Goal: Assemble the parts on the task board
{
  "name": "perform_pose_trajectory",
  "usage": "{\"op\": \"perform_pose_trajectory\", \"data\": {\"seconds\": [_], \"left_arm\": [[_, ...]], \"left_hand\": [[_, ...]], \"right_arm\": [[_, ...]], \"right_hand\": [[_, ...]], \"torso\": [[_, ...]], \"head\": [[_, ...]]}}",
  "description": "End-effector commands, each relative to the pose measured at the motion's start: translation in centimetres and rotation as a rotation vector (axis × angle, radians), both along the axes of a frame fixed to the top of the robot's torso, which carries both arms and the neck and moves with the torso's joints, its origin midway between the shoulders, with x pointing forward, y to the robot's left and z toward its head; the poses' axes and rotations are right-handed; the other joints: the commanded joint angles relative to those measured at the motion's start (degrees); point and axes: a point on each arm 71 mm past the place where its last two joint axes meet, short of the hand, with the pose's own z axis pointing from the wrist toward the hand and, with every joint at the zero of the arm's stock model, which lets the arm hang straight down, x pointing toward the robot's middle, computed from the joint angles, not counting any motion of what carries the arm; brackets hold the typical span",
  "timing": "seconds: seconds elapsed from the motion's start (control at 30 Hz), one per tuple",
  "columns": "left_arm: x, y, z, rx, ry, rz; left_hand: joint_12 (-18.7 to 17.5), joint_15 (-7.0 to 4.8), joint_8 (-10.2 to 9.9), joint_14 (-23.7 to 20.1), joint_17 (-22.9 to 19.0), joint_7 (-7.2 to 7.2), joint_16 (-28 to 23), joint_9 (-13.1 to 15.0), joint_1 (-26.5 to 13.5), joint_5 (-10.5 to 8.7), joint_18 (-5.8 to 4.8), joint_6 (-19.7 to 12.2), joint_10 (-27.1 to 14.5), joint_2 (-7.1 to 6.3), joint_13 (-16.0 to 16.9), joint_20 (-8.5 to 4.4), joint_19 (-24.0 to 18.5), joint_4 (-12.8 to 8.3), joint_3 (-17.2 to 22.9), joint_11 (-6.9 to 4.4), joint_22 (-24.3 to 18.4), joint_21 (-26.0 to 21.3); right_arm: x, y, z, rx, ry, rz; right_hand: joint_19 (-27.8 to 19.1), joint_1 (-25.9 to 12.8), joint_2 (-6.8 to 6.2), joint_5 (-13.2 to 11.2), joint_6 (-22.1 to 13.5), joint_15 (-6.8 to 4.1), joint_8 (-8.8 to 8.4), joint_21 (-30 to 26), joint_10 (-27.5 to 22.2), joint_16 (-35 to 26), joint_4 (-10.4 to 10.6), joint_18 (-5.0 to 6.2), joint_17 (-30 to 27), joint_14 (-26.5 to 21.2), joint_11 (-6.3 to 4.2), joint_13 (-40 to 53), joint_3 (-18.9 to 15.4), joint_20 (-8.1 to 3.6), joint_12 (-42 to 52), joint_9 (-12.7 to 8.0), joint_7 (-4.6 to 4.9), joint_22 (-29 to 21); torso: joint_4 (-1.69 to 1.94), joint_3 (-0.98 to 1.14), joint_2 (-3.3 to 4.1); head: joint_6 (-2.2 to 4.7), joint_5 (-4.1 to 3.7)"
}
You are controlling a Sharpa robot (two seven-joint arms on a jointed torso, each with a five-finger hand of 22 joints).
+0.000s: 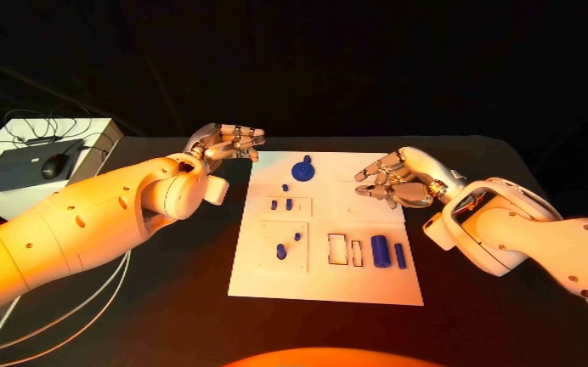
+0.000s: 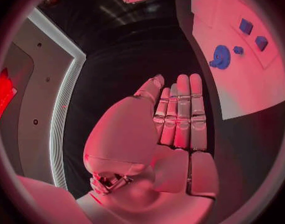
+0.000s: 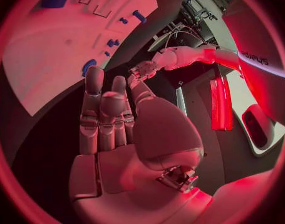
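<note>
The white task board (image 1: 325,282) lies mid-table. On it are a blue gear (image 1: 302,168) at the far edge, several small blue pegs (image 1: 289,205), and a blue cylinder (image 1: 381,251) beside a blue bar (image 1: 399,256). My left hand (image 1: 227,142) hovers just off the board's far left corner, holding nothing. My right hand (image 1: 392,182) hangs over the board's far right part, also holding nothing. In the left wrist view the left hand (image 2: 177,119) has its fingers stretched out beside the board (image 2: 242,79) and the gear (image 2: 221,57). In the right wrist view the right hand (image 3: 108,114) has its fingers partly curled, over the board (image 3: 49,59).
A grey box (image 1: 92,142) with a mouse (image 1: 55,166) and cables stands at the table's far left. White cables (image 1: 74,299) run along the table under my left arm. Two outlined rectangular slots (image 1: 337,249) lie on the board left of the cylinder.
</note>
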Motion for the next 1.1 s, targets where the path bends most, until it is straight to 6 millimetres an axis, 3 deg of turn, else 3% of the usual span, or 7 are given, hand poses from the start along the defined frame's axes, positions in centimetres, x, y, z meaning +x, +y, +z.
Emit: {"op": "perform_pose_trajectory", "data": {"seconds": [0.03, 0.27, 0.37, 0.43, 0.63, 1.0, 1.1], "left_arm": [[-0.3, -0.2, -0.2, -0.021, 0.001, -0.028], [-0.7, -0.1, -0.7, -0.022, 0.014, -0.032], [-0.8, -0.2, -0.8, -0.022, 0.021, -0.036], [-0.9, -0.2, -0.9, -0.023, 0.024, -0.040], [-1.1, -0.6, -0.9, -0.032, 0.029, -0.058], [-1.3, -0.9, -0.8, -0.047, 0.029, -0.067], [-1.3, -0.8, -0.8, -0.047, 0.030, -0.067]], "left_hand": [[0.3, 0.08, -0.2, 0.0, 0.0, 0.01, -0.2, 0.0, -0.3, 0.15, 0.29, -0.4, 0.0, 0.24, 0.0, -0.13, 0.4, 0.4, -0.1, -0.14, -0.1, -0.4], [0.3, 0.05, -0.2, 0.0, 0.0, 0.02, -0.2, 0.0, -0.2, 0.14, 0.30, -0.4, 0.1, 0.25, -0.1, -0.15, 0.4, 0.4, -0.1, -0.18, -0.1, -0.4], [0.3, 0.05, -0.1, 0.0, 0.0, -0.01, -0.2, 0.0, -0.3, 0.14, 0.28, -0.3, 0.2, 0.32, -0.1, -0.16, 0.5, 0.5, -0.1, -0.19, -0.2, -0.5], [0.3, 0.06, -0.1, 0.0, 0.0, -0.06, -0.2, 0.0, -0.3, 0.15, 0.27, -0.2, 0.1, 0.36, -0.1, -0.16, 0.5, 0.6, -0.1, -0.19, -0.2, -0.5], [0.0, 0.19, -0.2, -0.2, 0.0, -0.06, -0.2, 0.0, -1.0, 0.29, 0.16, -0.6, -0.3, 0.59, -0.1, -0.04, 0.5, 1.4, -0.3, -0.05, -0.6, -0.9], [0.6, 0.29, -0.1, -0.1, -0.1, -0.23, -0.2, 0.0, -1.9, 0.30, -0.05, -0.8, -0.8, 0.49, 0.0, 0.20, 2.0, 4.2, -2.2, 0.02, -3.7, -3.1], [0.8, 0.41, -0.1, -0.1, -0.2, -0.21, -0.2, 0.0, -1.4, 0.26, -0.17, -0.8, -1.0, 0.55, 0.0, 0.11, 2.4, 4.9, -3.0, 0.04, -4.6, -3.6]], "right_arm": [[-0.1, -1.3, -1.5, -0.069, 0.271, -0.048], [-1.2, -4.2, -3.1, -0.306, 0.488, -0.119], [-1.8, -4.8, -3.7, -0.350, 0.576, -0.128], [-2.2, -4.9, -4.1, -0.368, 0.623, -0.131], [-2.9, -4.9, -4.5, -0.452, 0.664, -0.156], [-2.8, -4.3, -4.6, -0.510, 0.612, -0.191], [-2.7, -3.8, -4.6, -0.517, 0.598, -0.185]], "right_hand": [[1.4, -1.6, 1.07, 0.3, 0.5, 0.01, 1.00, 0.5, -3.0, 1.1, 0.4, -0.60, 0.9, -0.2, -0.79, 9.6, -1.2, -0.25, 6.8, 2.6, -0.45, 0.6], [1.9, -6.3, 2.09, 1.5, -0.3, -0.43, 4.29, 3.3, -1.8, 4.1, 2.8, -0.69, 5.5, -0.2, -1.48, 18.6, -3.5, -0.53, 9.6, 13.4, -2.10, 2.2], [1.6, -7.9, 2.22, 6.9, -0.2, -0.55, 5.66, 3.2, -1.3, 3.7, 3.9, -0.81, 5.6, -0.4, -1.92, 20.5, -3.7, -0.61, 9.9, 17.2, -2.65, 2.3], [1.7, -9.0, 2.02, 8.3, -2.2, -0.95, 7.44, 2.9, -0.9, 3.2, 4.4, -1.08, 5.8, -0.3, -1.97, 21.5, -3.7, -0.82, 8.9, 23.6, -3.19, 2.2], [2.1, -11.0, 2.23, 6.0, -2.9, -1.23, 11.14, 4.8, 0.6, 4.5, 4.4, -1.48, 8.6, 0.1, -2.72, 24.8, -3.3, -1.30, 10.0, 34.7, -4.06, 2.6], [2.3, -15.2, 1.38, 6.1, -1.8, -1.43, 9.38, 10.6, 2.4, 7.3, 7.0, -1.65, 13.5, 0.6, -3.05, 29.0, -4.4, -1.51, 12.6, 42.8, -4.73, 4.3], [2.4, -16.3, 1.17, 9.4, -1.6, -1.47, 9.26, 12.0, 2.6, 8.0, 7.9, -1.69, 14.5, 0.6, -3.13, 29.6, -6.2, -1.56, 13.1, 43.8, -4.84, 4.7]], "torso": [[-0.35, 0.25, -0.35], [-0.69, 0.40, -0.71], [-0.82, 0.35, -0.84], [-0.91, 0.28, -0.97], [-1.13, 0.19, -1.17], [-1.18, -0.10, -1.24], [-1.13, -0.06, -1.19]], "head": [[0.20, -1.17], [-0.61, -2.73], [-1.23, -3.19], [-1.48, -3.33], [-2.29, -3.70], [-2.75, -3.93], [-2.76, -3.98]]}}
